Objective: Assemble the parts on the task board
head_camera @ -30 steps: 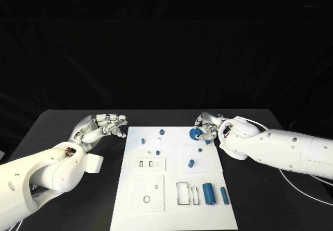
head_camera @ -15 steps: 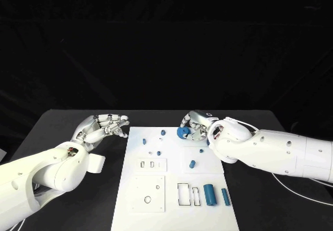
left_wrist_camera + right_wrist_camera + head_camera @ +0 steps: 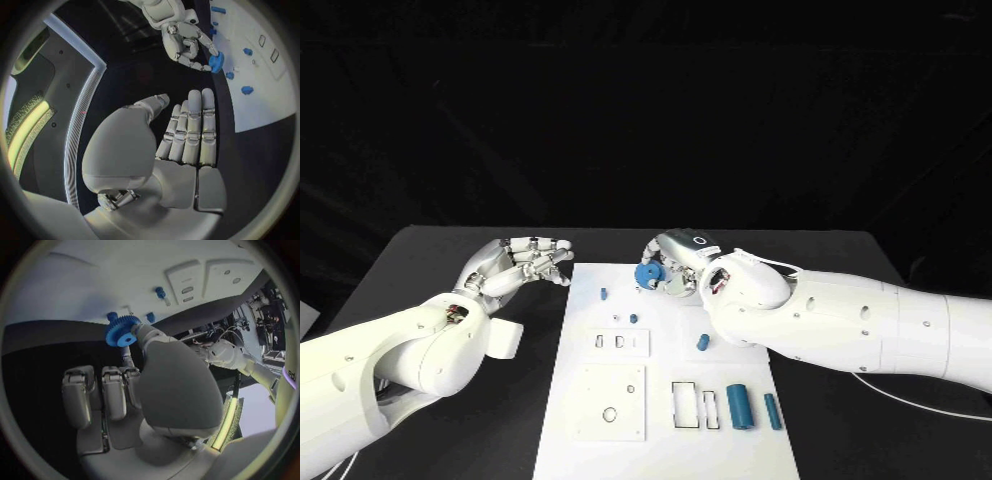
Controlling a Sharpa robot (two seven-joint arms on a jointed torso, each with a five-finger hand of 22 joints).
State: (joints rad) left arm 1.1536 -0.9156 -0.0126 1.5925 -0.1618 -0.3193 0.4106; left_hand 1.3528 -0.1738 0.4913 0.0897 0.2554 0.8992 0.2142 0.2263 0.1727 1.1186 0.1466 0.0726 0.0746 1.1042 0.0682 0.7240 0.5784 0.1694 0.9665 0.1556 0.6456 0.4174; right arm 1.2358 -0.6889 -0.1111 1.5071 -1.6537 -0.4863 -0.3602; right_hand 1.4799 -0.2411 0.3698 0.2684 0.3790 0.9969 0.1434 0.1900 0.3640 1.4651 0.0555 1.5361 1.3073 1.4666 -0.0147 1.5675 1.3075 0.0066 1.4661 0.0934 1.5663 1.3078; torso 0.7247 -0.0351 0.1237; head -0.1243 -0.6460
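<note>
Holding a blue gear (image 3: 648,273) between thumb and finger, our right robot hand (image 3: 672,268) hangs over the far edge of the white task board (image 3: 664,420). Our left robot hand (image 3: 516,264) waits beside the board above the black tabletop (image 3: 473,250), fingers apart, holding nothing.

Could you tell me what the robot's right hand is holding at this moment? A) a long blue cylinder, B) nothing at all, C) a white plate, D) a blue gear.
D: the right hand pinches a toothed blue gear with a centre hole, held over the far end of the task board, while the left hand holds nothing.
</note>
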